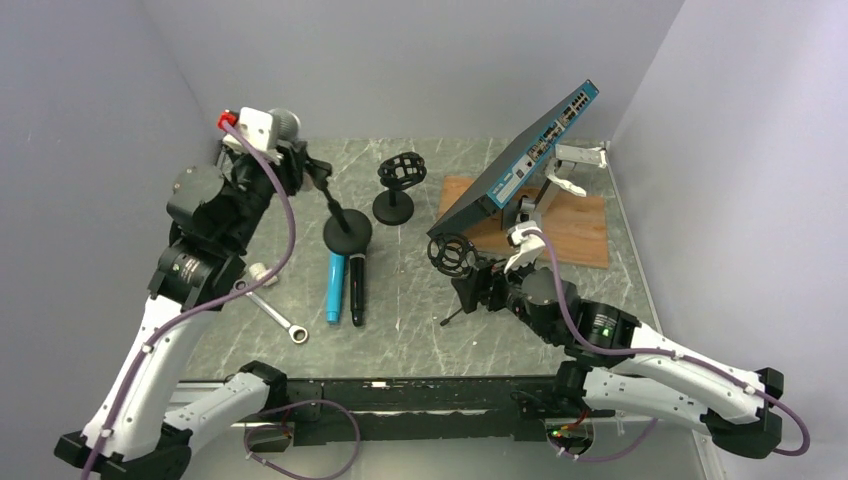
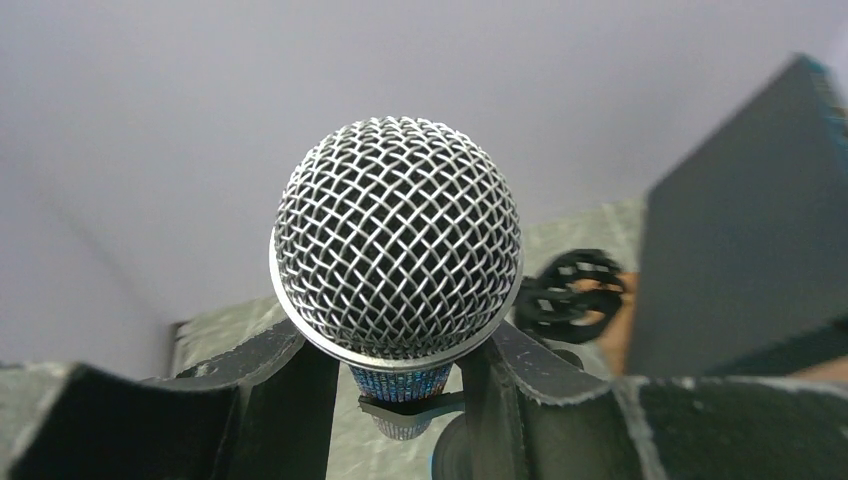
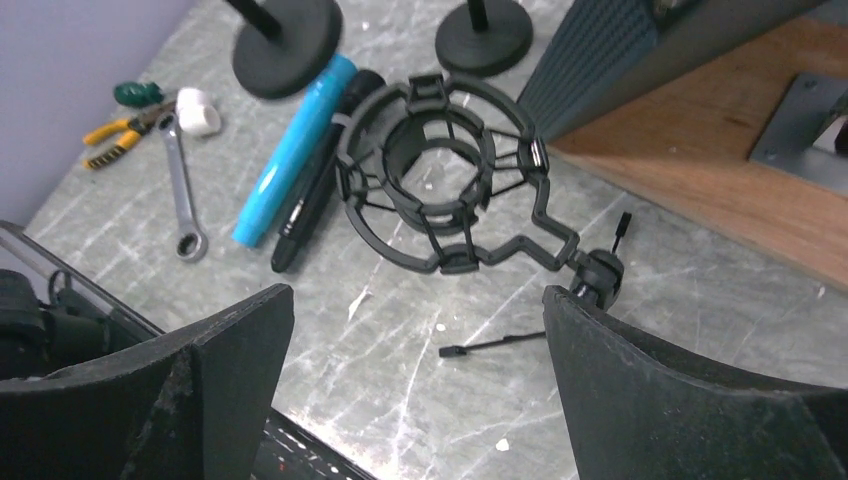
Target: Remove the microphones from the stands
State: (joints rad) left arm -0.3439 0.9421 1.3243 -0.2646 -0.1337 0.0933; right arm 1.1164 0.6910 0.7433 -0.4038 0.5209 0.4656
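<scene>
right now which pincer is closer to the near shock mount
Right. The right pincer hangs open just short of the near shock mount; the left pincer is far off at the back left, shut on the microphone.

A wrench lies near left on the worktop; a blue tube and a black pen lie side by side right of it.

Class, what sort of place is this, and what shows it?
Probably a robotics test cell: plain walls enclose a marbled table, two robot arms are bolted at its edge, with unrelated props: microphone, wrench, network switch.
</scene>
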